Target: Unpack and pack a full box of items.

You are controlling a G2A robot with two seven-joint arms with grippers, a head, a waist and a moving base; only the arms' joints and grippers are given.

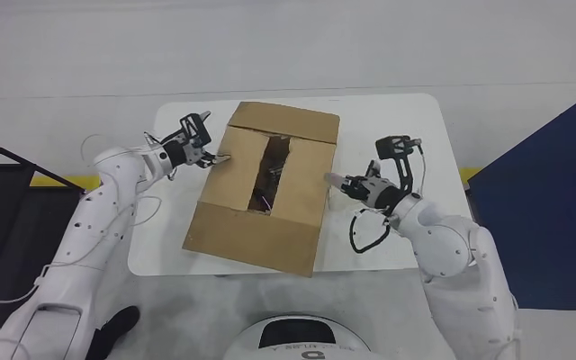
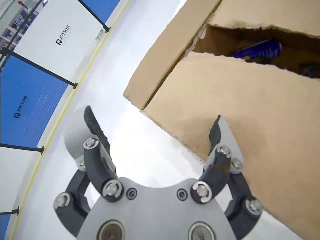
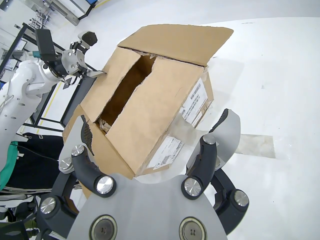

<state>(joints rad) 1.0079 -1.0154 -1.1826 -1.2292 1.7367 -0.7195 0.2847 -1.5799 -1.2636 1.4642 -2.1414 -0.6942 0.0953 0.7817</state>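
Brown cardboard box, upright, top flaps slightly parted; inside, perhaps a blue can.

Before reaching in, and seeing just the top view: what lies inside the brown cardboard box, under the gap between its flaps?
Observer: In the left wrist view, a blue cylindrical can is inside the brown cardboard box, seen through the gap.
Operator: Any padding?
Observer: The right wrist view shows what looks like crumpled paper at one end of the gap.
Operator: And the wall facing the right gripper?
Observer: White printed labels are stuck on it.
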